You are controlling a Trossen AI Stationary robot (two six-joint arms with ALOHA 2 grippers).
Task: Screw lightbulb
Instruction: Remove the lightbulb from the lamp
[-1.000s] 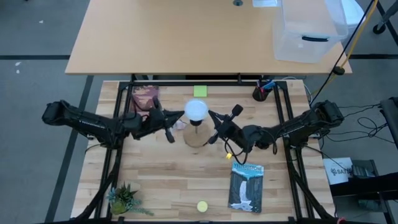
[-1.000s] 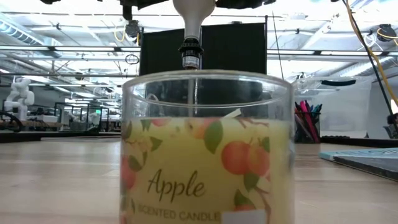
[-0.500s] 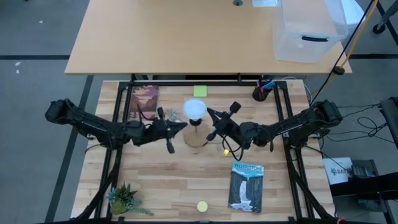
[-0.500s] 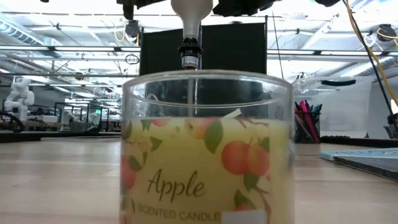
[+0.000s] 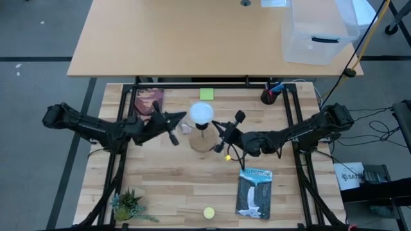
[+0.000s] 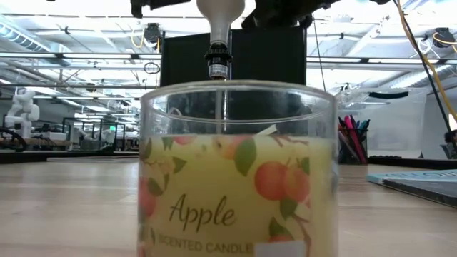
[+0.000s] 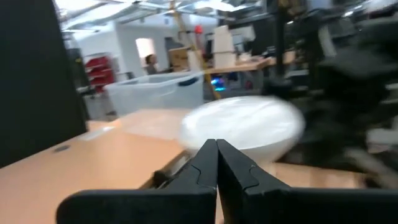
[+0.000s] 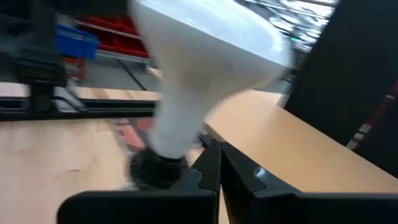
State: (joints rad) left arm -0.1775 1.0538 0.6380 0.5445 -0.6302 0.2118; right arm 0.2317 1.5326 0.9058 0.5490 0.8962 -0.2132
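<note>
The lightbulb (image 5: 201,113) stands upright, white dome up, its screw base in the black socket (image 6: 218,61) of the round wooden base (image 5: 203,141) at mid-table. My left gripper (image 5: 182,117) is shut, its tips at the dome's left side; the left wrist view shows the dome (image 7: 242,127) just past them. My right gripper (image 5: 216,126) is shut, right of the bulb, level with its neck (image 8: 177,118). My left gripper has its shut fingertips (image 7: 216,149) close against the left side of the dome; I cannot tell whether they touch it. My right gripper has its shut fingertips (image 8: 219,152) beside the bulb's neck, just above the socket (image 8: 152,168); I cannot tell whether they touch.
An apple candle jar (image 6: 235,171) stands right before the low camera, near the front edge (image 5: 209,212). A book (image 5: 254,192) lies at front right, a plant (image 5: 128,205) at front left. A reddish book (image 5: 149,99), a green note (image 5: 206,94) and a pen cup (image 5: 270,95) are at the back.
My left gripper dipped toward the near edge, then came back toward the far edge, up beside the dome. My right gripper has shifted a little toward the near edge and the wooden base. The bulb has stayed upright in the socket.
</note>
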